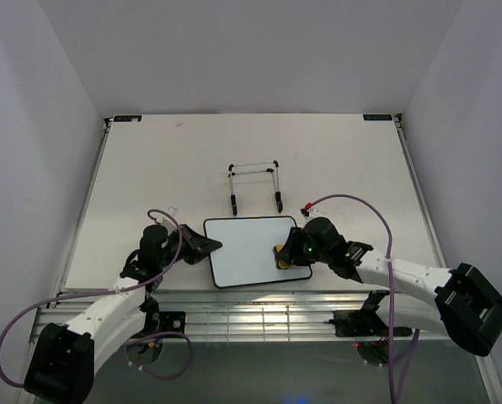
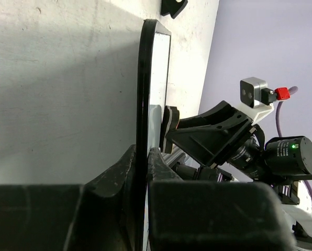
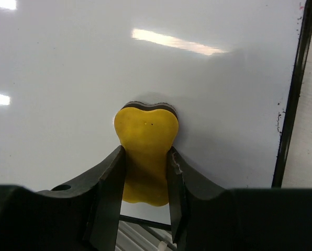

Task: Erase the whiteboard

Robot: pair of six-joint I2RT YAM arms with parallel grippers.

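Pinches the left edge of the whiteboard [image 1: 251, 244] tight in the left gripper [image 1: 209, 246]; board held up off the table [image 1: 150, 160] at that edge, nearer than the wire stand [image 1: 253, 167]. Squeezes the yellow eraser [image 3: 145, 130] in the right gripper [image 3: 145, 172], pressed on the board's right part. Might push too hard and slide the board out of the pinch, or tip the eraser loose.

A white table [image 1: 150, 160] fills the middle of the enclosure, its top matte and faintly scuffed (small dark specks show near the far edge). Plain pale walls close it in on three sides: the back wall [image 1: 251, 50], the left wall [image 1: 24, 168] and the right wall [image 1: 478, 151], all with a lilac-grey tint. Small black fittings [image 1: 126, 119] sit at the table's two far corners. Along the near edge run ribbed aluminium rails [image 1: 259, 316]. Light falls softly from above, leaving only weak shadows.
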